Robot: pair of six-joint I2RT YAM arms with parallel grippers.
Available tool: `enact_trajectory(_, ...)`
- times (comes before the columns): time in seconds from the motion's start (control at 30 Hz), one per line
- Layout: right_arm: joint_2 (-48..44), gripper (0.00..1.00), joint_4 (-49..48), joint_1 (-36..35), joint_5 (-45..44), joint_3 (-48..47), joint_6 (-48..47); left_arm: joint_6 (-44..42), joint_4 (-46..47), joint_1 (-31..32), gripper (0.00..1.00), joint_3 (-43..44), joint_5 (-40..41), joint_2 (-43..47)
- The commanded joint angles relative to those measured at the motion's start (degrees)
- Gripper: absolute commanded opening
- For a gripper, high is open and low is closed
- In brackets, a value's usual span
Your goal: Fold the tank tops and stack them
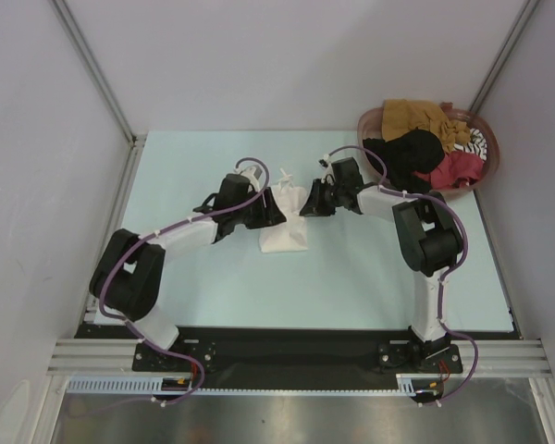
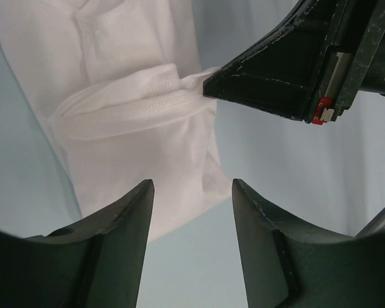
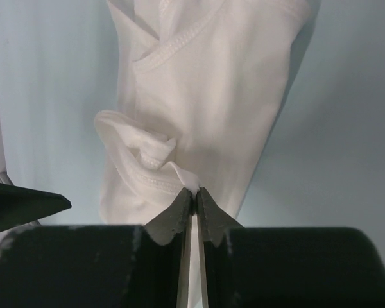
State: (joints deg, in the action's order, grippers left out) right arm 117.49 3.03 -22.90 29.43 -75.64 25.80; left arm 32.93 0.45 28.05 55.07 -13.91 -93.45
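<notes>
The right gripper [image 3: 194, 194] has its two fingers pinched shut on a bunched seam edge of the one white limp cloth tank top [image 3: 205, 96]; a small fold of it stands up at the pinch. The left gripper [image 2: 191, 192] faces it from the other side. Its jaws stand apart over the garment's edge and clamp nothing.

The white top lies lengthwise, partly folded, between the two grippers near the middle of the pale blue table top [image 1: 351, 268].

Well apart, at the far right corner, sits one round reddish-brown plastic basket [image 1: 363, 122]. It holds four more crumpled tops: one mustard-brown top [image 1: 412, 113], one larger black top [image 1: 412, 153], one red top [image 1: 458, 169] and one black-and-white striped top [image 1: 476, 143].
</notes>
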Motion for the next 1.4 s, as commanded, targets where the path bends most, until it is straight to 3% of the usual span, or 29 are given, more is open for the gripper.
enact_trajectory(0.0, -2.18, 0.1, 2.41, -0.04, -0.51, -2.76, -1.02, -1.11, 2.1, 1.21, 0.57, 3.2, -2.7, -1.82)
enact_trajectory(0.1, -3.84, 0.07, 6.36, -0.39, -3.93, -3.64, -1.63, -1.29, 2.19, 2.53, 0.56, 4.43, -2.52, -3.75)
enact_trajectory(0.53, -5.61, 0.11, 13.76, -1.36, -8.86, -9.17, -1.81, -0.76, 3.33, 5.08, 0.5, 6.28, -2.35, -7.01)
enact_trajectory(0.93, 1.59, 0.11, 14.29, -0.05, -8.87, -13.92, -0.14, 0.73, 3.32, 5.43, 0.47, 10.32, -0.59, -16.75)
enact_trajectory(1.13, 5.81, 0.15, 12.98, 0.48, -7.37, -14.11, 0.3, 2.76, 8.41, 4.38, 0.46, 5.24, -0.94, -18.61)
enact_trajectory(1.2, 6.17, 0.2, 12.0, 1.1, -6.32, -13.84, 0.74, 2.76, 9.39, 4.29, 0.46, 4.26, -1.47, -18.35)
enact_trajectory(1.27, 5.73, 0.38, 11.3, 1.27, -5.79, -13.22, 0.92, 2.58, 10.62, 4.29, 0.48, 3.38, -2.17, -17.47)
enact_trajectory(1.37, 3.37, 0.53, 10.34, 1.36, -5.44, -12.0, 1.0, 1.97, 9.75, 4.38, 0.57, 2.94, -1.21, -14.31)
